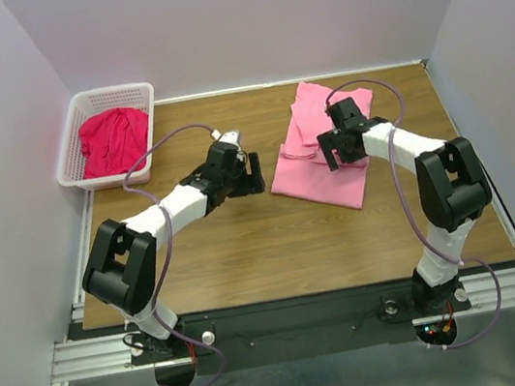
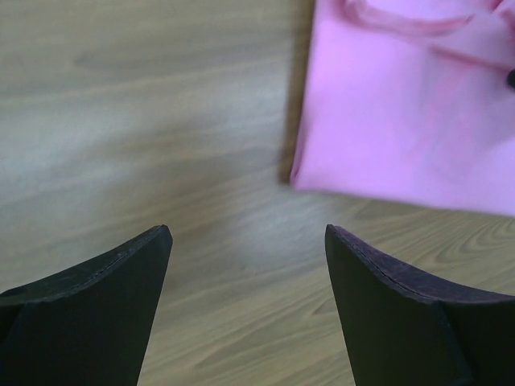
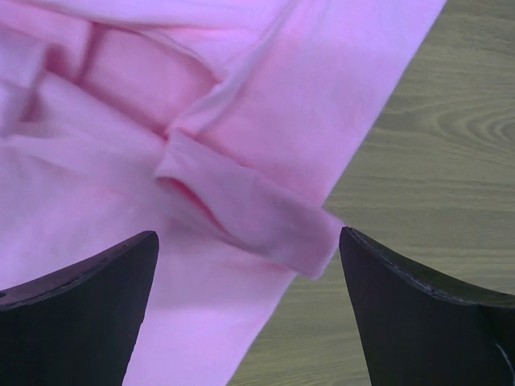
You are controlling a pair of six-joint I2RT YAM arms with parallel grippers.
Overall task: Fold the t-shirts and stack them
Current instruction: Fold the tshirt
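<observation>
The light pink t-shirt lies partly folded on the wooden table, right of centre. The crimson red t-shirt lies crumpled in the white basket at the back left. My left gripper is open and empty over bare wood just left of the pink shirt's lower left corner. My right gripper is open above the shirt's right side, over a folded sleeve near the shirt's edge. In the right wrist view its fingers hold nothing.
White walls close in the table on the left, back and right. The basket stands against the left wall. A metal rail runs along the near edge with both arm bases on it.
</observation>
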